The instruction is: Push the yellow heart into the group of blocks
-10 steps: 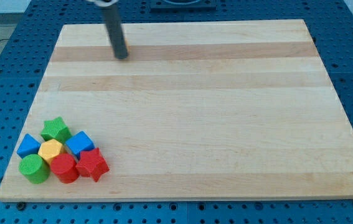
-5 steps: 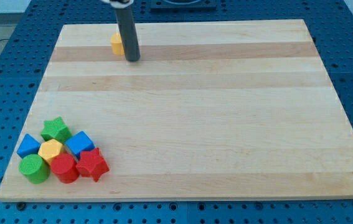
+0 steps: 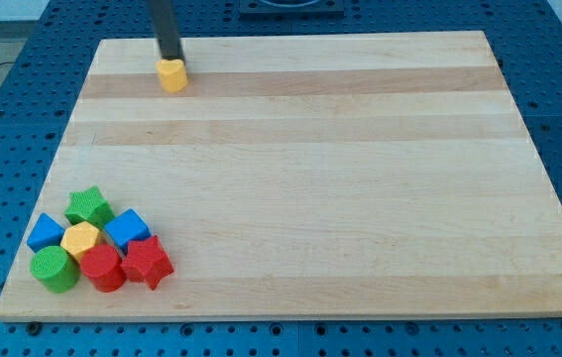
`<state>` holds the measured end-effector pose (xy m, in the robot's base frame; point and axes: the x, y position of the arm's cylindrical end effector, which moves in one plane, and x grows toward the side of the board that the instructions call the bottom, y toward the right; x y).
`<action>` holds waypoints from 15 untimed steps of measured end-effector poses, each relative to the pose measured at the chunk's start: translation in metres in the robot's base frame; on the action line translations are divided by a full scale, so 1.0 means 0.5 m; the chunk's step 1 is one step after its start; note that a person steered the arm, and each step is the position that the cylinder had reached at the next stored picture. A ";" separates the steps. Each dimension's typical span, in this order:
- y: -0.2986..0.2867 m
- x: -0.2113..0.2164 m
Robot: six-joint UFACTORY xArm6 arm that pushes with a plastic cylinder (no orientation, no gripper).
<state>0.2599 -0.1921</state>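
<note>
The yellow heart (image 3: pixel 171 75) lies near the board's top left. My tip (image 3: pixel 169 59) stands just above it in the view, touching or almost touching its top edge. The group sits at the bottom left corner: a green star (image 3: pixel 89 205), a blue block (image 3: pixel 46 233), a yellow hexagon (image 3: pixel 81 240), a blue cube (image 3: pixel 127 230), a green cylinder (image 3: pixel 55 269), a red cylinder (image 3: pixel 102 268) and a red star (image 3: pixel 147 262). The heart is far from the group, up the view from it.
The wooden board (image 3: pixel 300 169) rests on a blue perforated table (image 3: pixel 3 89). The group lies close to the board's left and bottom edges.
My tip moved from the heart's right side up and to the left, and now stands above the heart. The heart has shifted slightly left and down the view.
</note>
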 end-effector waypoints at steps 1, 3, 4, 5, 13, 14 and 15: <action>-0.023 0.082; -0.045 0.124; -0.046 0.063; 0.009 0.105; 0.027 0.315; 0.027 0.314; 0.018 0.348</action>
<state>0.4340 -0.1832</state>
